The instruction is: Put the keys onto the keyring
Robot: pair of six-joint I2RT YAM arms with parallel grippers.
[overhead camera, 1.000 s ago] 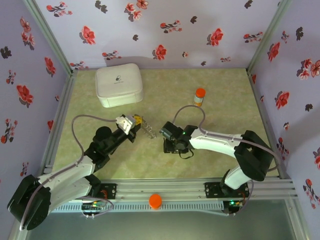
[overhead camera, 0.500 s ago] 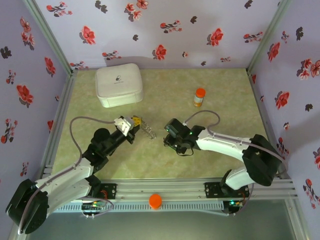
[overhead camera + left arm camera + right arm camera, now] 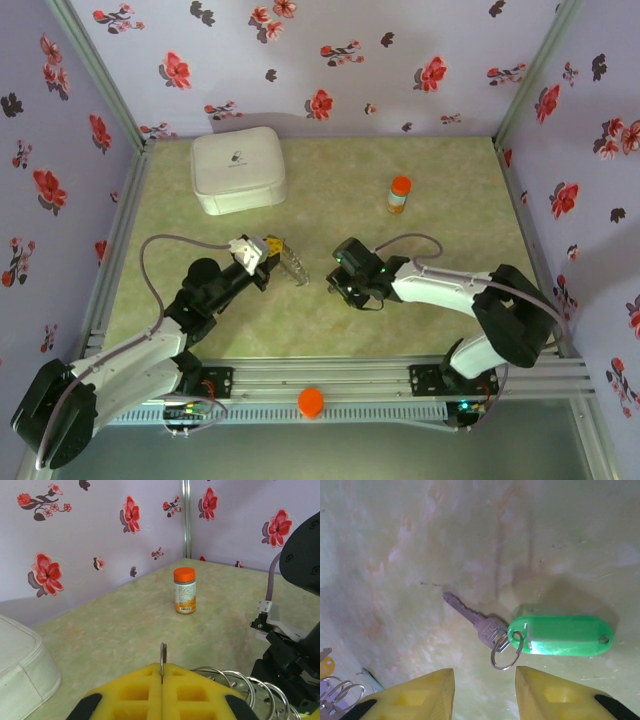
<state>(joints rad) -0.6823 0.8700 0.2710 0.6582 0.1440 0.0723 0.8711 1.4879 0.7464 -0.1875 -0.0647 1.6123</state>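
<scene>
The green table (image 3: 330, 190) bears a white case (image 3: 238, 170) and bottle (image 3: 399, 194) beyond the key (image 3: 540, 635).

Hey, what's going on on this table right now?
Two robot arms are working on getting keys onto a keyring. The left gripper is shut on the keyring, holding it out toward the other arm. The right gripper hovers with its jaws apart just over a key with a green tag, which lies flat on the table, not gripped. That key is not yet on the keyring.
</scene>
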